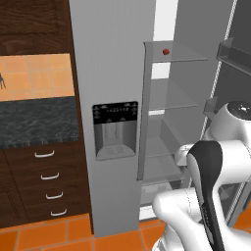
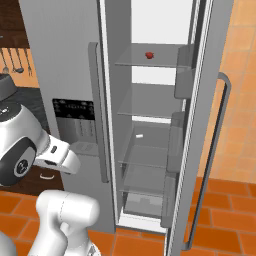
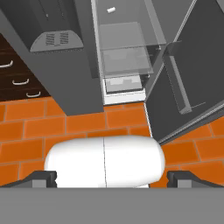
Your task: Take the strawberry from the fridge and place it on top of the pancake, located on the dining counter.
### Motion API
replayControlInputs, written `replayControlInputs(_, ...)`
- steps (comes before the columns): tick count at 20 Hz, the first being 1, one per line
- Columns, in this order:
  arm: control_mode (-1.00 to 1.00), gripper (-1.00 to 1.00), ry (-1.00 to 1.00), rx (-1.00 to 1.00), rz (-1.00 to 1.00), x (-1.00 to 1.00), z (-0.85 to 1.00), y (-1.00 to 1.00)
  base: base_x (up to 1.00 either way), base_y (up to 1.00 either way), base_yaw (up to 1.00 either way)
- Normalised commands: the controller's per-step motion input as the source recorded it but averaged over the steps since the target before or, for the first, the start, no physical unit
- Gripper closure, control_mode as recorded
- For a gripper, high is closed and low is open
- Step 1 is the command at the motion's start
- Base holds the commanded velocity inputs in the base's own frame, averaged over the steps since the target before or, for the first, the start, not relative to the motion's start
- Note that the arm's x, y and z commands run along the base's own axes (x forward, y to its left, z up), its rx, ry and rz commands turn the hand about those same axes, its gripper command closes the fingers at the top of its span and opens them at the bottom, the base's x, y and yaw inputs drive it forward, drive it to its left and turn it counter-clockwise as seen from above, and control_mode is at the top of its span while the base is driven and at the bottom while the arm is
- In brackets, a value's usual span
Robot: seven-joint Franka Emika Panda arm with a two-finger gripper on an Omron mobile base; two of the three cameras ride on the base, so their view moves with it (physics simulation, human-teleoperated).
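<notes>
In the left base view the tall grey steel fridge (image 1: 112, 73) stood with its right-hand door swung open, and the tiny round red strawberry (image 1: 165, 51) sat alone on the uppermost clear glass shelf (image 1: 184, 54), toward the shelf's left side and back from the front edge. The black-panelled water dispenser (image 1: 115, 130) faced out from the closed door, with a dark speckled worktop (image 1: 37, 120) to its left.

In the right base view the strawberry (image 2: 149, 55) rested on the same top shelf, well above the arm's white links and nothing touching it.

In the hand view the camera looked down at orange floor tiles (image 3: 87, 122) and the fridge's lower shelves; the jaws (image 3: 112, 179) stood spread wide and empty, fingertips (image 3: 43, 178) at either edge of the frame.

The fruit would probably be very light, soft and easily bruised, and round enough to roll or slip from a pinch. Closing gently across its widest part, with the fingers level over the glass, looked the safest hold.
</notes>
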Motion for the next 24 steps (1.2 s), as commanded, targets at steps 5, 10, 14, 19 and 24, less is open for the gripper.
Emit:
replayControlInputs(5, -1.00, -1.00, -0.01, 0.00, 0.00, 0.00, 0.00, 0.00, 0.00, 0.00, 0.00)
replayControlInputs(10, -1.00, -1.00, -0.01, 0.00, -0.04, -0.02, 0.00, 0.00, 0.00, 0.00, 0.00)
replayControlInputs(14, 1.00, -1.00, -0.04, 0.00, -0.09, -0.03, 0.00, 0.00, 0.01, 0.00, -0.08)
replayControlInputs(19, 1.00, -1.00, 0.00, 0.00, 0.00, 0.00, 0.00, 0.00, 0.50, 0.01, -0.03)
replayControlInputs(24, 1.00, -1.00, 0.00, 0.00, 0.00, 0.00, 0.00, 0.00, 0.74, 0.00, 0.00)
